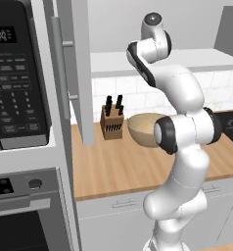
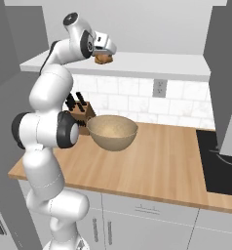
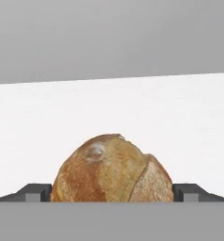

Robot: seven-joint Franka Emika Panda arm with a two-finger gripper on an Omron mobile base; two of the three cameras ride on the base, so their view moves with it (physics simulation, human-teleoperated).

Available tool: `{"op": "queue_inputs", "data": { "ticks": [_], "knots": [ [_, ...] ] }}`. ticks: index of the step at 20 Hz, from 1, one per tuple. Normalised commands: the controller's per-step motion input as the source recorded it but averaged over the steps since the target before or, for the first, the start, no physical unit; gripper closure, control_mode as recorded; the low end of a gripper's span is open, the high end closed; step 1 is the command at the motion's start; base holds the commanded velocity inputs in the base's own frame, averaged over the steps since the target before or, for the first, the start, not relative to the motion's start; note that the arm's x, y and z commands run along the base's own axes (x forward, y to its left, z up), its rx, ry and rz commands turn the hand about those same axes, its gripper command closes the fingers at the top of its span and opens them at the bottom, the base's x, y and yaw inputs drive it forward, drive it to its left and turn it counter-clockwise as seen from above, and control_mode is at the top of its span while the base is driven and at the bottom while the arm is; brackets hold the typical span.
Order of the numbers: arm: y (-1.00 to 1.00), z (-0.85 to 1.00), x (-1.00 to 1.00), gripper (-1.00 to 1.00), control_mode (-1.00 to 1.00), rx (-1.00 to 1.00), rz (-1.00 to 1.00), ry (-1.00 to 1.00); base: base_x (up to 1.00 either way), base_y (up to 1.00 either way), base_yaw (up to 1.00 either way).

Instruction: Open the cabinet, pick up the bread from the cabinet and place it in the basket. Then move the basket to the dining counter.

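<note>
1. The cabinet door [image 1: 72,73] stands open, and the bread [image 3: 112,169] sits on the white shelf [image 2: 152,63] inside.
2. The gripper [image 3: 112,192] is at the shelf with its jaws spread wide, one fingertip [image 3: 36,192] on each side of the bread; whether they touch it I cannot tell.
3. The basket [image 2: 112,132] rests on the wooden worktop [image 2: 157,166], just beside the knife block [image 1: 111,123].

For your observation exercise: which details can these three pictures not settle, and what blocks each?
- Bread: underside cut off by the hand view's bottom edge; contact with the fingertips unclear.
- Basket: right side hidden by the arm in the left base view.
- Knife block: partly behind the arm in the right base view.
</note>
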Motion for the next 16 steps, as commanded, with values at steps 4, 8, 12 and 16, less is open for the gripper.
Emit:
{"op": "queue_inputs", "data": {
  "ticks": [4,8,12,16],
  "knots": [
    [-0.03,-0.52,0.03,-1.00,-1.00,0.00,0.00,-0.01,0.00,0.00,0.00],
    [0.00,-0.10,0.00,1.00,-1.00,0.01,0.00,0.00,0.00,0.00,0.00],
    [0.00,-0.04,0.00,1.00,-1.00,0.00,0.00,0.00,0.00,0.00,0.00],
    [0.00,0.00,0.00,1.00,-1.00,0.00,0.00,-0.04,0.00,0.00,0.00]
  ]
}}
